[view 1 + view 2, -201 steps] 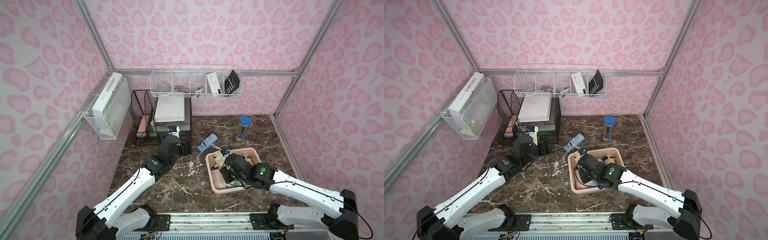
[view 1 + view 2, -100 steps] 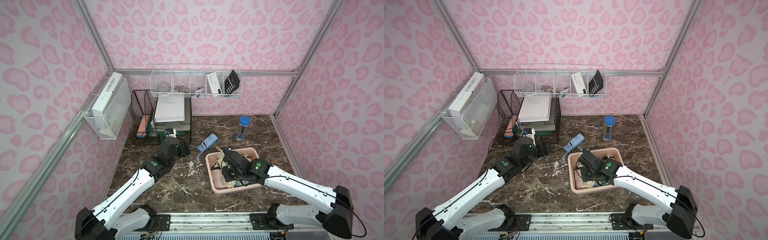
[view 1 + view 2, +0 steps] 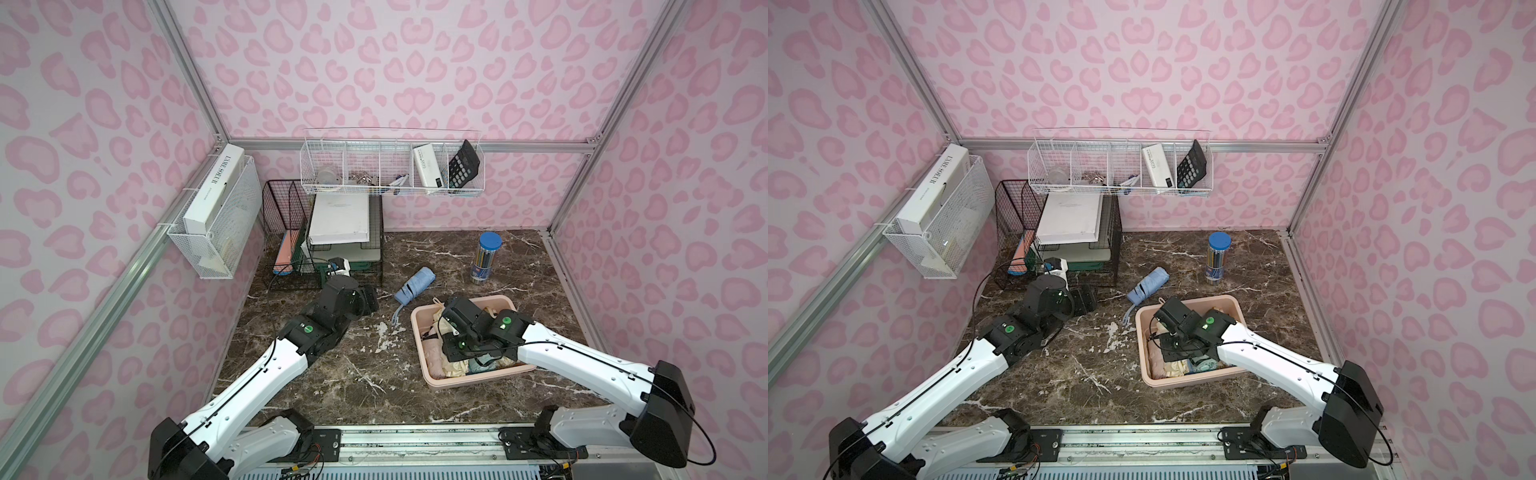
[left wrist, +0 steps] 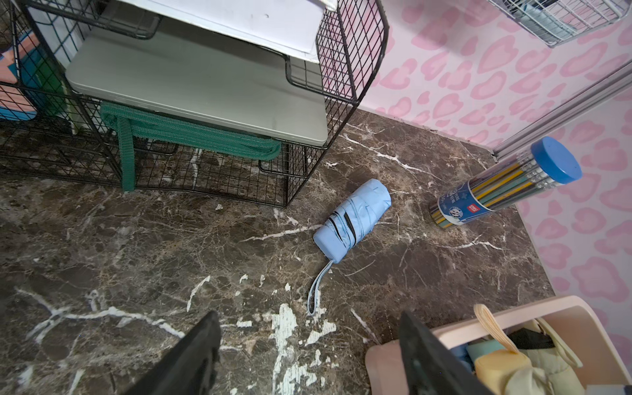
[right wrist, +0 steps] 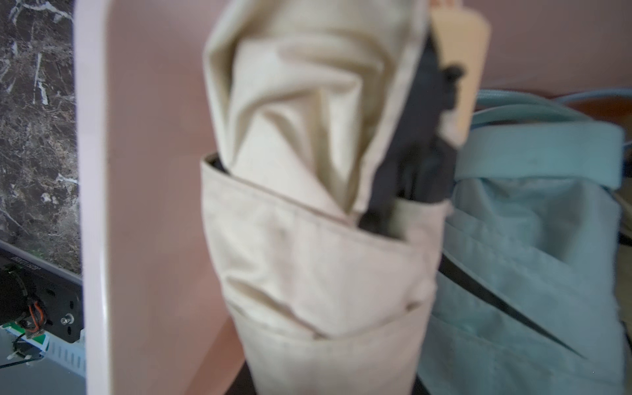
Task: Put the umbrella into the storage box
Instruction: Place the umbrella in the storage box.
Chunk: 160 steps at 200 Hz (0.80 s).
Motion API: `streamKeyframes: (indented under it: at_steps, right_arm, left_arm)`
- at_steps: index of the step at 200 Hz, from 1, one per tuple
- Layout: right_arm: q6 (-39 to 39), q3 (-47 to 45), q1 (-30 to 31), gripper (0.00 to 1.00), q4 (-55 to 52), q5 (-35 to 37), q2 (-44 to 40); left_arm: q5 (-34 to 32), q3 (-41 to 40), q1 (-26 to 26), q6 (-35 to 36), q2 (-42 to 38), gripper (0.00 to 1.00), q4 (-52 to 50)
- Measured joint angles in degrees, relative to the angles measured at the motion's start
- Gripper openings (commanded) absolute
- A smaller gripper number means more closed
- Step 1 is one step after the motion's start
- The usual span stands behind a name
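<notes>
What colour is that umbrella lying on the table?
Light blue; the umbrella shows best in the left wrist view.

Right pincer: fingertips hidden beneath its own wrist in both top views; grip unclear.
Cream umbrella: blurred, cut off by the picture's edge.
Storage box: contents partly covered by the right arm.
Left pincer: fingers cut off by the picture's edge.
Far wire basket: left compartments' contents too small to tell.

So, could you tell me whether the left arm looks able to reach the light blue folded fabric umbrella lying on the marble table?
Probably yes: the left gripper is open and faces the light blue folded umbrella, with only bare marble table between them.
</notes>
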Motion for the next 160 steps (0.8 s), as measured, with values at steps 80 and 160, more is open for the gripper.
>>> streamKeyframes:
  at_steps: [80,160]
  right_arm:
    - [0.0,0.0,-0.4,0.29,1.2,-2.6,3.9]
    - [-3.1,0.1,-2.8,0.77,3.2,-8.3,3.5]
  left_arm:
    - [0.0,0.8,0.0,0.4,1.8,0.81,0.0]
    - [1.4,1.6,0.0,2.7,6.0,0.81,1.4]
